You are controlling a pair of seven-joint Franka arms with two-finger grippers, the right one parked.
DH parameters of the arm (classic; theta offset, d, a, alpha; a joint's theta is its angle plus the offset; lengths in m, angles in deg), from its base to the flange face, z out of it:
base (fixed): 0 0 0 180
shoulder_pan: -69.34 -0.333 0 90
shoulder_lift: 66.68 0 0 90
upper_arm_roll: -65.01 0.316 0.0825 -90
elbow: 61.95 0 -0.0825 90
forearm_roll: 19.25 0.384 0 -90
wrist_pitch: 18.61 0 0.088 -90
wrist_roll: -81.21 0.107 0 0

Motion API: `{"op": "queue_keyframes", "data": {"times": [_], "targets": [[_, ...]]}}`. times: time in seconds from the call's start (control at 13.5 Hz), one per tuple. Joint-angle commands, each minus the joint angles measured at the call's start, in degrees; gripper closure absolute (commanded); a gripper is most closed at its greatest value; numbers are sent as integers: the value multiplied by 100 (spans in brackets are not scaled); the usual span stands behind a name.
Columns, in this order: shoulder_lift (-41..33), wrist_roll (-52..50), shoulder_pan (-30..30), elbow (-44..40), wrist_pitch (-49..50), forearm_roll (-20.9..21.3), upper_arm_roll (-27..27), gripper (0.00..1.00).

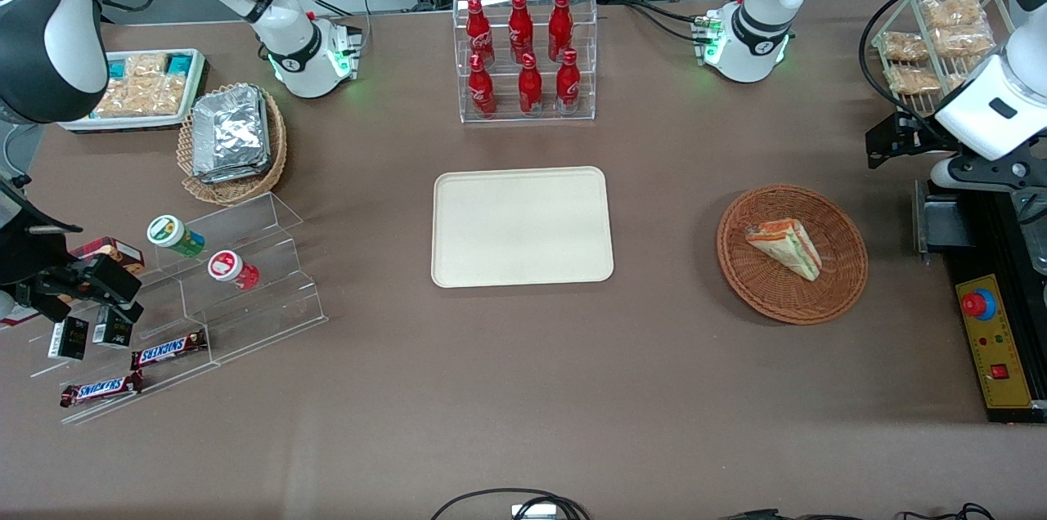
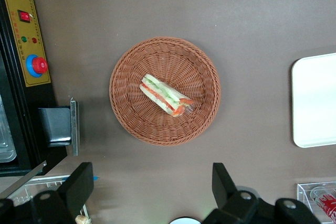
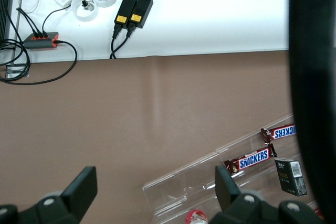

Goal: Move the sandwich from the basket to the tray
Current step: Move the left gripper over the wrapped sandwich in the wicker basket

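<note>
The sandwich (image 1: 785, 247) lay on its side in the reddish-brown wicker basket (image 1: 842, 287), its layered filling showing through the clear wrap. The basket sat on the brown desk (image 1: 572, 389) toward the working arm's end, well apart from the cream tray (image 1: 522, 227), which lay bare at the middle. The claw (image 2: 152, 187) hung above the desk beside the basket, its two fingers (image 2: 79, 184) spread wide and gripping nothing. A clear rack of red bottles (image 1: 523, 54) stood farther from the front camera than the tray
</note>
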Motion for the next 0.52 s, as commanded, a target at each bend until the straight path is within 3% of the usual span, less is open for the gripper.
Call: {"op": "queue_keyframes", "data": {"times": [0.0,0.44], "targets": [[53,17,-60,-143,53,-85,47,0],[290,-114,-70,84,-122,-32,56,0]]}}
